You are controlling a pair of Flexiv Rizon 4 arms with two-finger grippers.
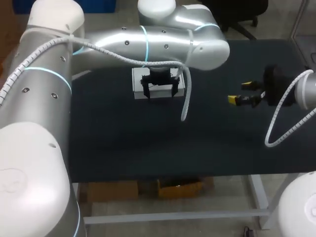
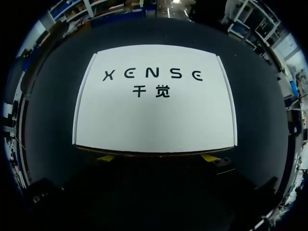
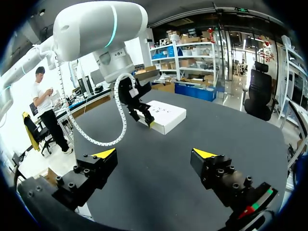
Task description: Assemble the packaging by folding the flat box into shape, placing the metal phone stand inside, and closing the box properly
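The white box (image 1: 139, 81) is seen closed and lying flat, printed lid up, in the upper middle of the head view on the dark table (image 1: 123, 143). The left gripper (image 1: 159, 93) is held over the box's lower edge with its fingers spread wide, both yellow tips placed just at that one edge and not clamped on it. The right gripper (image 1: 239, 93) is found at the right of the frame, well apart from the box, its fingers also parted wide and empty.
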